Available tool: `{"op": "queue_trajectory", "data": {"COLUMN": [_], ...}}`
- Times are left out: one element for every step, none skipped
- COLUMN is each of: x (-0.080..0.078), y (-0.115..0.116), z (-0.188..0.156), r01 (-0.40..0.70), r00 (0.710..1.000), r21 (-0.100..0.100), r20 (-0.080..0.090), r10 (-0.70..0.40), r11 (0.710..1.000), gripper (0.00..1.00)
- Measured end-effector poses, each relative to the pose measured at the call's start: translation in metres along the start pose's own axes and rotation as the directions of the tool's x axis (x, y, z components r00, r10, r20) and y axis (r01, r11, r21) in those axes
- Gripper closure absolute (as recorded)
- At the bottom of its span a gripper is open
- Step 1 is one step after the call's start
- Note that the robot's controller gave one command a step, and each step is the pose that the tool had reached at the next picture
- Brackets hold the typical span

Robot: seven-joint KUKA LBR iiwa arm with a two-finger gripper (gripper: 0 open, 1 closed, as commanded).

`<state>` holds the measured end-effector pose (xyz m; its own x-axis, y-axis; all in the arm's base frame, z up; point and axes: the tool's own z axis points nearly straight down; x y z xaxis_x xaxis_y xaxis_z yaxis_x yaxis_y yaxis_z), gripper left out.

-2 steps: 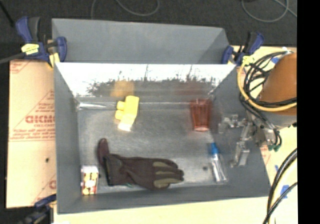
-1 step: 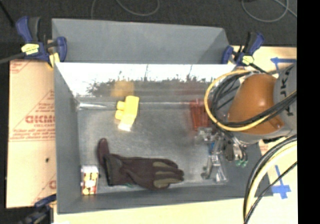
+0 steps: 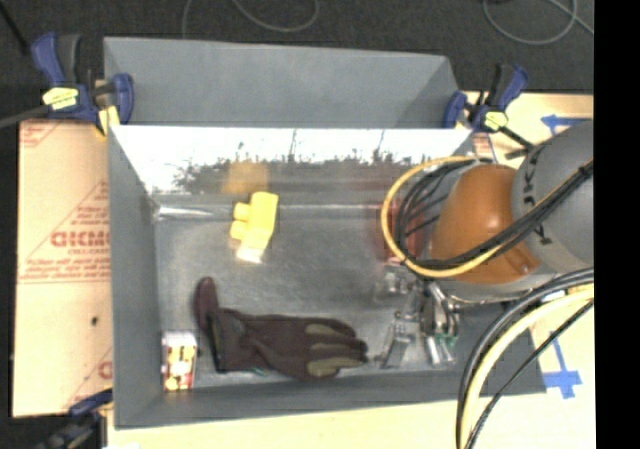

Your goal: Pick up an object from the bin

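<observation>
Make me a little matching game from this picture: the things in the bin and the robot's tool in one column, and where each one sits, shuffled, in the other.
Things:
1. yellow block
2. dark glove
3. small white box
4. tool

Places:
a. bottom left corner of the bin
b. right side, just past the glove's fingertips
c. lying flat along the bottom wall
d. near the top wall, left of the middle

Pairs: 1-d, 2-c, 3-a, 4-b.

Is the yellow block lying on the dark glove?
No, the yellow block lies apart from the dark glove, nearer the back wall.
</observation>
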<state>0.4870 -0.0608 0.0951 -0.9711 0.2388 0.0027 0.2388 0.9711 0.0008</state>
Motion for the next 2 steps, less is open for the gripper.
{"op": "queue_trajectory", "data": {"x": [-0.001, -0.004], "y": [0.047, 0.068], "z": [-0.026, 0.012], "r01": [-0.171, -0.101], "r00": [0.985, 0.995], "r21": [-0.001, -0.001], "r20": [0.011, 0.008], "r10": [0.171, 0.101], "r11": [0.985, 0.995], "gripper": [0.0, 0.0]}}
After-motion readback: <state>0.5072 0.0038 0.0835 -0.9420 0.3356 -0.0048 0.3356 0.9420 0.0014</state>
